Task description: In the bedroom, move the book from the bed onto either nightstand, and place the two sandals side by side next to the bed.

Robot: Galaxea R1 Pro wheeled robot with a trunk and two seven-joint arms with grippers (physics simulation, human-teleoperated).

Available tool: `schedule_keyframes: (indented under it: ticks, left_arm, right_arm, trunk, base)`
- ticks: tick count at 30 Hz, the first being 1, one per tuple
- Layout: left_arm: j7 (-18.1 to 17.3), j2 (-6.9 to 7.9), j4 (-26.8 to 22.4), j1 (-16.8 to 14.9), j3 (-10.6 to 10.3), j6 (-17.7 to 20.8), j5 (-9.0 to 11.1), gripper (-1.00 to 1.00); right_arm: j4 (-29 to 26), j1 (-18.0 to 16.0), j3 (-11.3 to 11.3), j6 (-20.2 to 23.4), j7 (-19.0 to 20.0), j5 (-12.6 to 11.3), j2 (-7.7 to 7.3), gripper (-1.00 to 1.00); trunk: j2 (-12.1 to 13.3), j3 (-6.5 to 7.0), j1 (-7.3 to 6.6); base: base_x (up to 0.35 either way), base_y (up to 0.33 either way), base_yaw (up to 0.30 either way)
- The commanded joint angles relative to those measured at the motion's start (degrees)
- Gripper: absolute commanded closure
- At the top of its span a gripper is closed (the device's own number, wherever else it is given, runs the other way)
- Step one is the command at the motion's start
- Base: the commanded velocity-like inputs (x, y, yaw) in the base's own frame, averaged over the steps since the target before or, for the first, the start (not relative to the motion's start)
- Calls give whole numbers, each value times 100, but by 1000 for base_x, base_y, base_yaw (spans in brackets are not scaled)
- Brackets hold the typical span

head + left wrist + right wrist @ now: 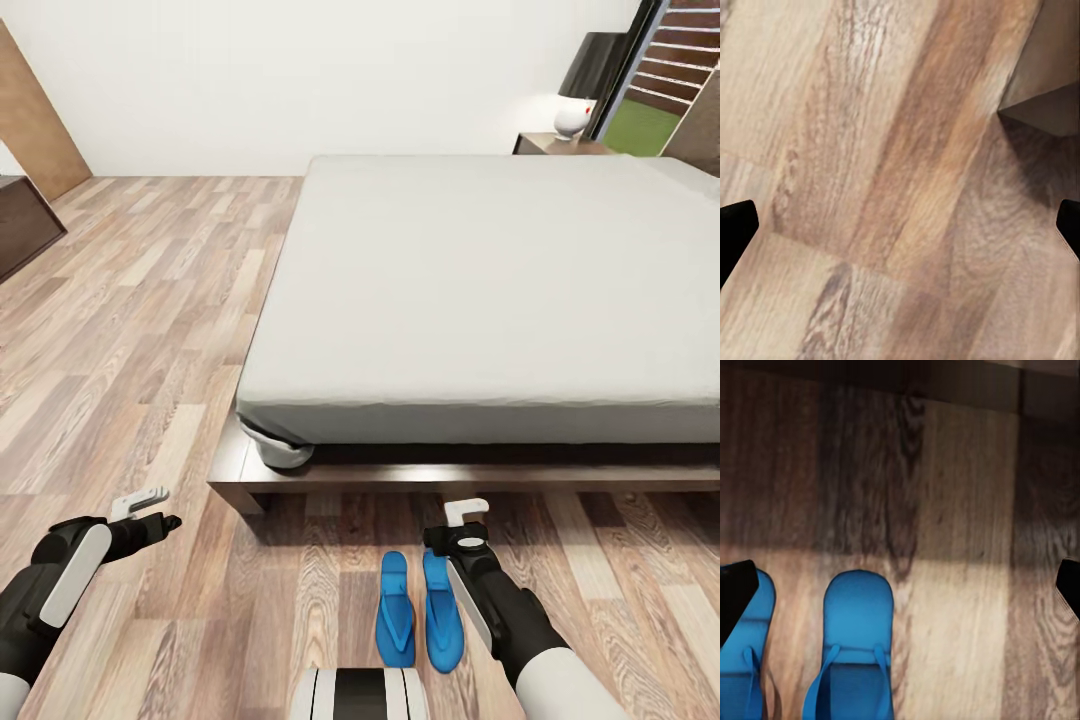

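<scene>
Wood-plank floor (150, 330) by bed (480, 290): two blue sandals (420, 610) side by side, flat, light, likely flexible; best pinched at sole edge. Right gripper (462, 525) above them spread, empty; left gripper (150, 508) spread, empty.

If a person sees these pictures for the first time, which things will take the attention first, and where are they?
The two bright blue sandals stand out most: they lie side by side on the wooden floor, just in front of the bed's near side. Behind them the large bed with its plain pale mattress fills the middle. The right gripper hangs open beside the sandals, holding nothing.
</scene>
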Motion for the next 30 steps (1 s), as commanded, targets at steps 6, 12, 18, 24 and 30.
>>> schedule_keyframes:
  ticks: [6, 12, 18, 24, 30]
  left_arm:
    - [41, 1, -6, -2, 1, 19, 61, -100]
    - [40, 1, -6, -2, 3, 18, 61, -100]
    - [39, 1, -23, -2, 14, 14, 43, -100]
    - [39, 1, -31, -2, 16, 11, 24, -100]
    - [39, 1, -23, -2, 10, 11, 13, -100]
  right_arm:
    - [-5, -2, 17, 35, -35, -10, -3, -100]
    - [-7, -2, 23, 35, -33, -10, -3, -100]
    - [-6, -2, 26, 35, -33, -6, -3, -100]
    - [-5, -2, 26, 36, -32, -2, -2, -100]
    - [-7, -2, 26, 35, -33, -1, -3, -100]
  trunk:
    - [7, 130, -16]
    - [15, 262, -32]
    - [16, 285, -34]
    - [16, 285, -34]
    - [16, 285, -34]
  base:
    - [0, 0, 0]
    - [0, 0, 0]
    - [0, 0, 0]
    - [0, -16, 0]
    - [0, -216, 0]
